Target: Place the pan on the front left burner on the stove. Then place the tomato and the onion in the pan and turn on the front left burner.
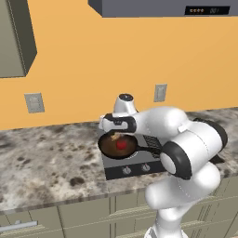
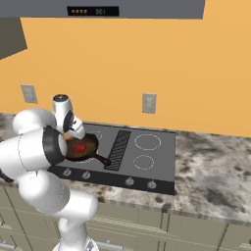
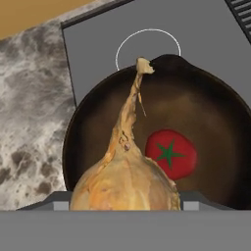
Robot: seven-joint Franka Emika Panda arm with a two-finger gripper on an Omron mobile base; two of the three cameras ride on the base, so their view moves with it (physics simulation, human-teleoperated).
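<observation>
The dark pan (image 3: 93, 108) sits on the left side of the black stove (image 2: 164, 169), and the front left burner is hidden under it. The red tomato (image 3: 171, 153) lies inside the pan, right of centre in the hand view. My gripper (image 1: 115, 134) hangs just above the pan's near-left part, shut on the tan onion (image 3: 122, 181), whose pointed tip reaches up over the pan. My fingertips show on either side of the onion. In the base views the pan (image 1: 110, 148) and the tomato (image 1: 121, 145) sit under my hand, and the pan's handle (image 2: 101, 159) points toward the grille.
A white ring of the rear left burner (image 3: 148, 48) lies just beyond the pan. The ribbed grille (image 2: 119, 142) splits the cooktop, with two ring outlines (image 2: 147, 141) to its right. Grey knobs (image 2: 129, 181) line the front edge. Speckled stone counter (image 1: 51, 162) spreads left of the stove.
</observation>
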